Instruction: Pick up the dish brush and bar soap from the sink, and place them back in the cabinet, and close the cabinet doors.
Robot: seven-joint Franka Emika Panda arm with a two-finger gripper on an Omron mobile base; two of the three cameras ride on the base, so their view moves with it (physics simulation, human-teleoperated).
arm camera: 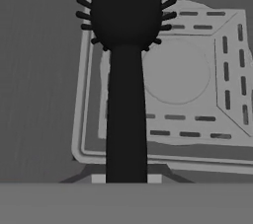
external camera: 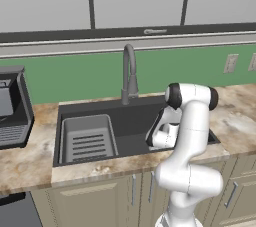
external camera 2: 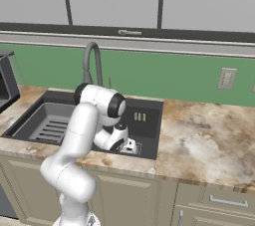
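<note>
**Dish brush in grip, over sink drain**

Dish brush: all black, handle running up from between the fingers, tufted head at the top, lying over the square drain grate. Gripper: fingers are pinching together on the handle's lower end. Sink: dark-grey basin in a marbled countertop; the white arm is reaching down into its right half. Ribbed tray insert is sitting in the left half. Gooseneck faucet is standing behind the basin. Bar soap: cannot tell where it is lying.
</note>
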